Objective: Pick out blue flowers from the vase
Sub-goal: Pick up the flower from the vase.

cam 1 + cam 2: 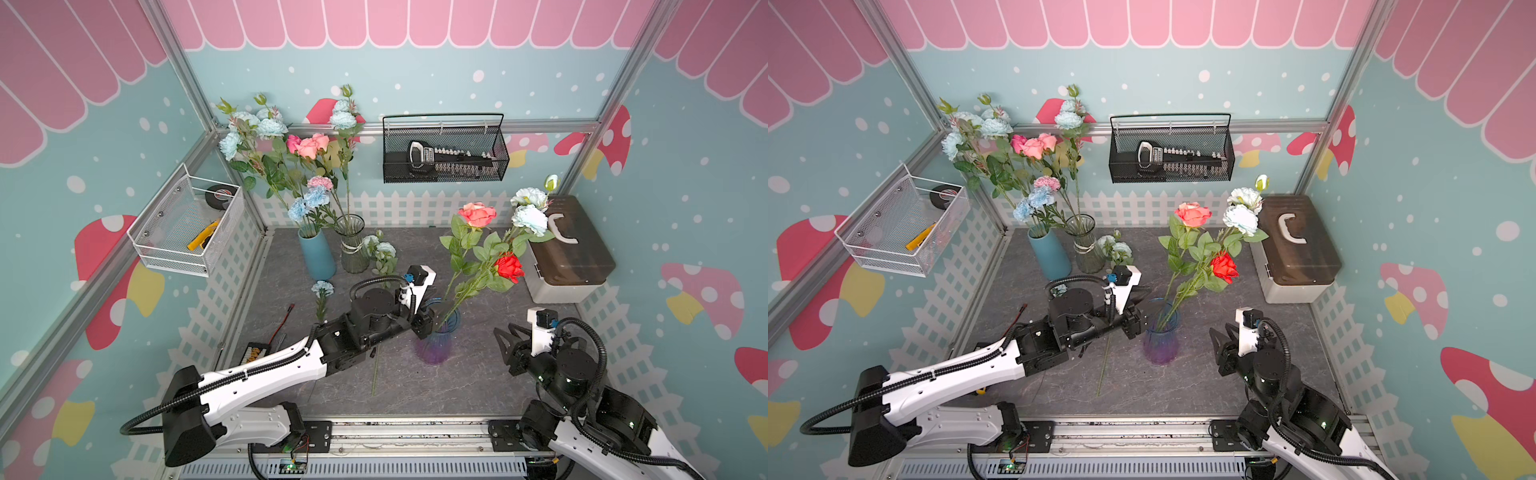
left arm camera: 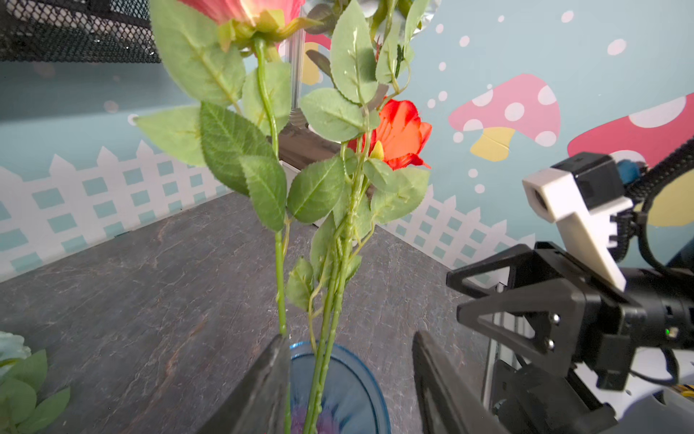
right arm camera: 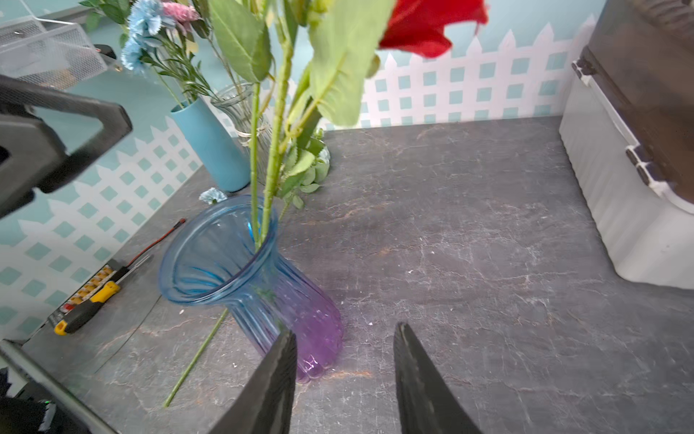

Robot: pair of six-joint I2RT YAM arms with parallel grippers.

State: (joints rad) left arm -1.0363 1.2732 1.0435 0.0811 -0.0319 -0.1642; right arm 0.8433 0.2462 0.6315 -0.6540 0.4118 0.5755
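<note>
- Vases: three. A blue-to-purple glass vase [image 1: 434,345] stands mid-table [image 1: 457,386]. A blue ceramic vase [image 1: 318,257] and a clear glass vase [image 1: 352,249] stand side by side at the back.
- Stems in the blue-to-purple glass vase: three.
  - One coral rose [image 1: 478,214].
  - One red rose [image 1: 509,267].
  - One blue flower stem [image 1: 530,220] with two open pale-blue heads and one bud, leaning toward the brown-lidded box [image 1: 569,253].
- Blue flowers lying on the table: two.
  - A small blue carnation [image 1: 322,287] lies beside the left arm.
  - A leafy blue spray [image 1: 384,249] lies just beside the clear glass vase, with its stem running under the left arm.
- Back vases: several more blue heads, pink roses and one pink carnation [image 1: 320,181]. I cannot tell which stem sits in which vase.
- Left gripper [image 2: 349,338]: at the mouth of the blue-to-purple glass vase, jaws partly apart, nothing clamped. The stems rise between the jaws, close against one finger.
- Right gripper [image 3: 344,328]: near that vase without touching it, jaws partly apart, empty.
- Wall baskets: two.
  - The white wire basket [image 1: 166,249] holds one black tape roll [image 1: 221,194] and one yellow tool [image 1: 202,239].
  - The black mesh basket [image 1: 490,166] holds one black tool set [image 1: 440,158].
- Writing: the labels on the black tape roll and the black tool set are too small to read.
</note>
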